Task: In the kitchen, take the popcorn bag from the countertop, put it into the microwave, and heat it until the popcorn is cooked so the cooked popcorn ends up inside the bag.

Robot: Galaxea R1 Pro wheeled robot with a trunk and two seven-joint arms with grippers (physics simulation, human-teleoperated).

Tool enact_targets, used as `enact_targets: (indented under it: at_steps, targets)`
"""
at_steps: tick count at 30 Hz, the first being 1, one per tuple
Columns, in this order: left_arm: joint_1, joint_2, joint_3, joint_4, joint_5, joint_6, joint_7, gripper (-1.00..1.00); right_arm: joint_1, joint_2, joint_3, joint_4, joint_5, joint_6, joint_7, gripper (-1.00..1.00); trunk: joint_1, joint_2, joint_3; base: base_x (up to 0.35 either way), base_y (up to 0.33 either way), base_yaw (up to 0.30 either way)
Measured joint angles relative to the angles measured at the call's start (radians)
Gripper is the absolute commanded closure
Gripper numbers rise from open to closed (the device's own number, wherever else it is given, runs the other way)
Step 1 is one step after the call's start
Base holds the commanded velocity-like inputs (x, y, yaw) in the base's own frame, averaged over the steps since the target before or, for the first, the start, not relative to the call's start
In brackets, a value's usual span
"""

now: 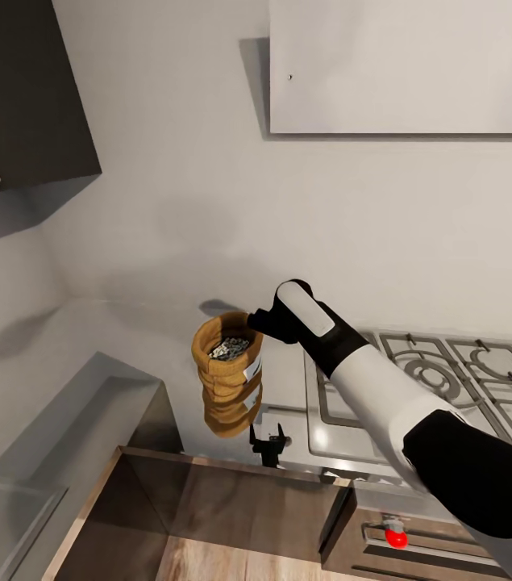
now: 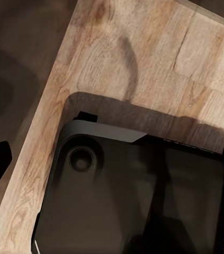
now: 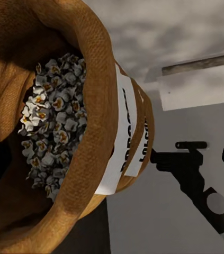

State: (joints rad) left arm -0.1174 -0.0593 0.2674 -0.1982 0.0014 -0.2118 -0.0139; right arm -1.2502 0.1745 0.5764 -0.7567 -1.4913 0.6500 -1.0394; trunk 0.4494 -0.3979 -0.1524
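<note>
The right claw is open at the rim of the bag, coarse crumpled tan sacking, upright, mouth up, pale popcorn showing inside. It stands on the grey table, just beside the steel hob. The left claw is open and empty.

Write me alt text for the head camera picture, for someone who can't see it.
The robot's right arm reaches to a tan popcorn bag, mouth up, with pale popcorn inside, the right end effector at the rim. The bag stands on a grey countertop by a steel gas hob, against a grey wall.
</note>
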Motion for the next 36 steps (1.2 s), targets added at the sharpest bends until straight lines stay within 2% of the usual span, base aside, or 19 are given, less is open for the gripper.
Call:
enact_targets:
  at_steps: [15,21,36]
  targets:
    - [0.0,0.0,0.0,0.0,0.0,0.0,0.0,-1.0,0.042,0.0,0.005,0.002,0.0,0.007,0.052,-1.0,0.0,0.0,0.0,0.0,0.0,0.0]
    - [0.0,0.0,0.0,0.0,0.0,0.0,0.0,-1.0,0.064,0.0,0.007,0.003,0.0,0.019,0.114,-1.0,0.0,0.0,0.0,0.0,0.0,0.0]
    - [0.0,0.001,0.0,0.0,0.0,0.0,0.0,-1.0,0.087,0.0,0.017,0.018,0.013,0.022,0.192,-1.0,0.0,0.0,0.0,0.0,0.0,0.0]
